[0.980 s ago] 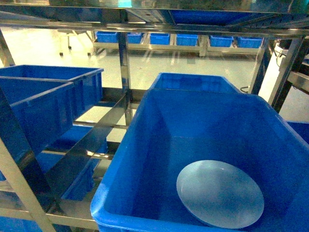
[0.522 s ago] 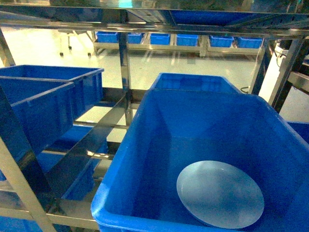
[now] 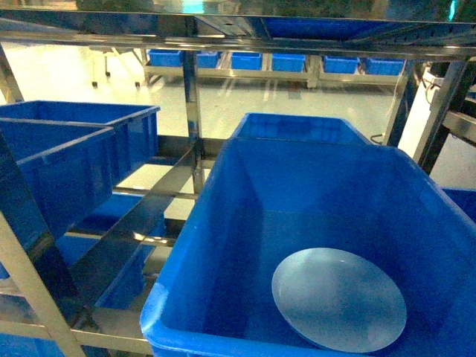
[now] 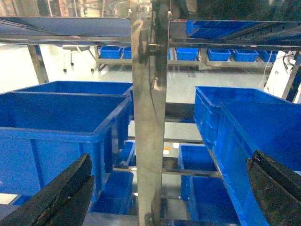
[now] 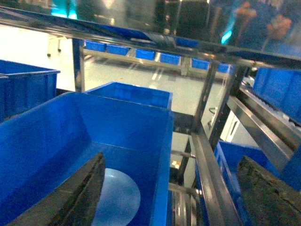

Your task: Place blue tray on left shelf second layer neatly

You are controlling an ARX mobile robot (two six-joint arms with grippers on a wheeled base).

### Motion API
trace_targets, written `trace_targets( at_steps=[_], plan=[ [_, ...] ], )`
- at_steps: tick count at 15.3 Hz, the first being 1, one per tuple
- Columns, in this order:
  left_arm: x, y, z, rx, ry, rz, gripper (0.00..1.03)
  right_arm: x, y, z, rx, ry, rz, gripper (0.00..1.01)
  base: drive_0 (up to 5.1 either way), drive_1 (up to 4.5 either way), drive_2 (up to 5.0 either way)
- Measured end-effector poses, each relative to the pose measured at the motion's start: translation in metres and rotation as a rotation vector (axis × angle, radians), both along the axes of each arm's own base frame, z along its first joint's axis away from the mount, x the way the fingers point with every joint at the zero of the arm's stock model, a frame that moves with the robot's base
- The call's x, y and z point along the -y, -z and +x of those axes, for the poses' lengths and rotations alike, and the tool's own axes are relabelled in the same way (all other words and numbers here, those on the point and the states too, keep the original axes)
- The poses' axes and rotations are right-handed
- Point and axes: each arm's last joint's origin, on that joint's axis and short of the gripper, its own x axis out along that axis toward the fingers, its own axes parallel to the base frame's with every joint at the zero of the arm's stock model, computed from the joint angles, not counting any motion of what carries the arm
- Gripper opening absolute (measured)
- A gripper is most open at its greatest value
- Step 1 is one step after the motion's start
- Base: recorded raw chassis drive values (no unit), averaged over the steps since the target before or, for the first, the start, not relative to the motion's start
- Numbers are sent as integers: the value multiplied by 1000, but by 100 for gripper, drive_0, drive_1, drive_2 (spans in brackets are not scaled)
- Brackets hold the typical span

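Pale blue tray (image 3: 338, 299) lies flat inside the deep-blue crate (image 3: 223, 253). Left fingers (image 4: 66, 193) and right fingers (image 5: 87, 188) spread apart, holding nothing.

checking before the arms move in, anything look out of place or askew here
Only the blue tray stands out: a pale round dish lying flat, alone, on the floor of the big blue crate, toward its near right corner. Nothing looks spilled, tipped or damaged. Both grippers, left and right, are open and empty.
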Motion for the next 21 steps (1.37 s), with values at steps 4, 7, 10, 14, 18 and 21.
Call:
trace_targets(
  at_steps=[4,7,10,14,18,21],
  plan=[
    [0,0,0,1,1,0,98,10,-1,-13,28,30,82,41,0,0,0],
    [0,0,0,0,1,0,98,23,2,-12,4,55,82,8,0,0,0],
    [0,0,0,0,0,0,98,23,2,-12,0,35,85,2,0,0,0],
    [0,0,0,1,0,0,98,23,2,-12,1,35,85,2,0,0,0],
    [0,0,0,1,0,0,98,23,2,-12,0,35,85,33,0,0,0],
    [0,0,0,1,0,0,98,23,2,-12,0,35,85,68,0,0,0]
  ],
)
